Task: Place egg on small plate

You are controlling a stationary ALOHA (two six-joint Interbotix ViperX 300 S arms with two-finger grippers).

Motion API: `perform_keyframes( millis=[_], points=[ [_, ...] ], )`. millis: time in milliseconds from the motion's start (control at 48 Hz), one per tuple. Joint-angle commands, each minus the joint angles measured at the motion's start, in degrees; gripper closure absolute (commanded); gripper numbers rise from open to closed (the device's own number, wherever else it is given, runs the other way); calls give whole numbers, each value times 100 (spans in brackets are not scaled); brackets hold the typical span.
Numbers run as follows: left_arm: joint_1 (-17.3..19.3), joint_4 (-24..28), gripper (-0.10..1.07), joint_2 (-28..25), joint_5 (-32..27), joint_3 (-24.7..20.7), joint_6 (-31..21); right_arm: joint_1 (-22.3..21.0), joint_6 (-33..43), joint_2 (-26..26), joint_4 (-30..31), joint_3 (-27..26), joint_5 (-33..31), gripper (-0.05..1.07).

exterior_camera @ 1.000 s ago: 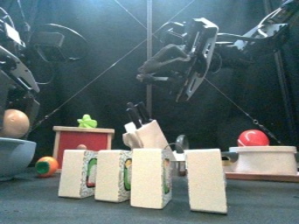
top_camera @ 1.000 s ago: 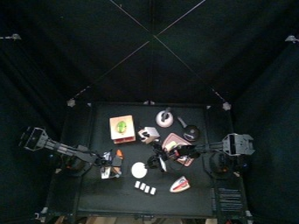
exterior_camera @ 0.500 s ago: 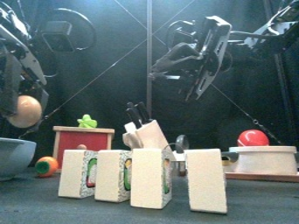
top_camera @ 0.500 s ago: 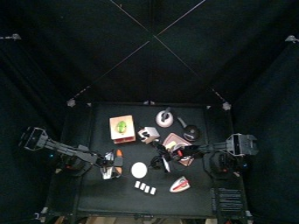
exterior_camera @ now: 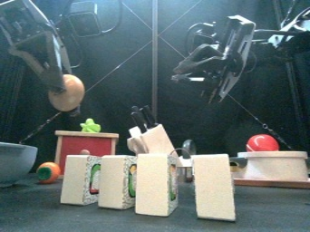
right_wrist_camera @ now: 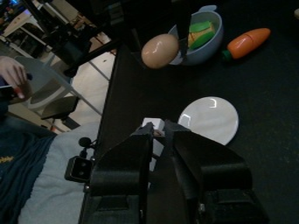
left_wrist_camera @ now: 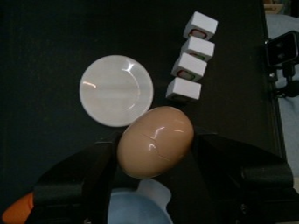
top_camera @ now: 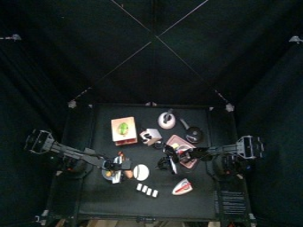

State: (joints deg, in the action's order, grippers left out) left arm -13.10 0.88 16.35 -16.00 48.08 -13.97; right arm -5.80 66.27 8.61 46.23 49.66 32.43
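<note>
We hold the smooth tan egg (left_wrist_camera: 156,140) clamped between the black jaws of our left gripper (left_wrist_camera: 156,162) — the left wrist view shows it seated between them, gripped on its two sides so that its lower face is free to meet a surface first. In the front view the egg (exterior_camera: 67,91) hangs high above the table, well clear of everything, which we judge is deliberate: at that height it can pass over the row of small white cartons with green labels (exterior_camera: 137,183) without brushing them.

The small, flat, round white plate (left_wrist_camera: 115,89) lies bare on the black table, just beside that row of cartons (left_wrist_camera: 193,53). From the left wrist camera the egg overlaps the plate's near edge, so we judge it close to, but not yet centred over, the target. It still has to shift a little and come down before release.

Our right gripper (right_wrist_camera: 162,131) rests aloft on the table's right side, jaws together on nothing. It looks across at the plate (right_wrist_camera: 211,119), the egg (right_wrist_camera: 160,50), and beyond them a pale blue bowl (right_wrist_camera: 204,33) with an orange carrot-shaped toy (right_wrist_camera: 247,42) beside it. Held back like this, it leaves the approach to the plate open.

The risk, as we judge it, is rolling — a flat plate has little rim to stop an egg let go from too high.
</note>
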Motion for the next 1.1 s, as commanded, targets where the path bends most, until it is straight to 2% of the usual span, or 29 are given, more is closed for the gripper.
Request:
perform_keyframes(
  millis=[0, 271, 500, 1083],
  points=[
    [97, 18, 21, -255, 176, -264, 18, 18, -18, 246, -114, 26, 0, 41],
    [439, 9, 21, -1222, 255, -826, 0, 18, -18, 299, -202, 149, -18, 41],
    [501, 18, 20, -1890, 220, -1169, 26, 18, -18, 316, -202, 229, -35, 41],
    [536, 105, 19, -2057, 264, -1195, 18, 18, -18, 396, -220, 343, -352, 41]
  ],
)
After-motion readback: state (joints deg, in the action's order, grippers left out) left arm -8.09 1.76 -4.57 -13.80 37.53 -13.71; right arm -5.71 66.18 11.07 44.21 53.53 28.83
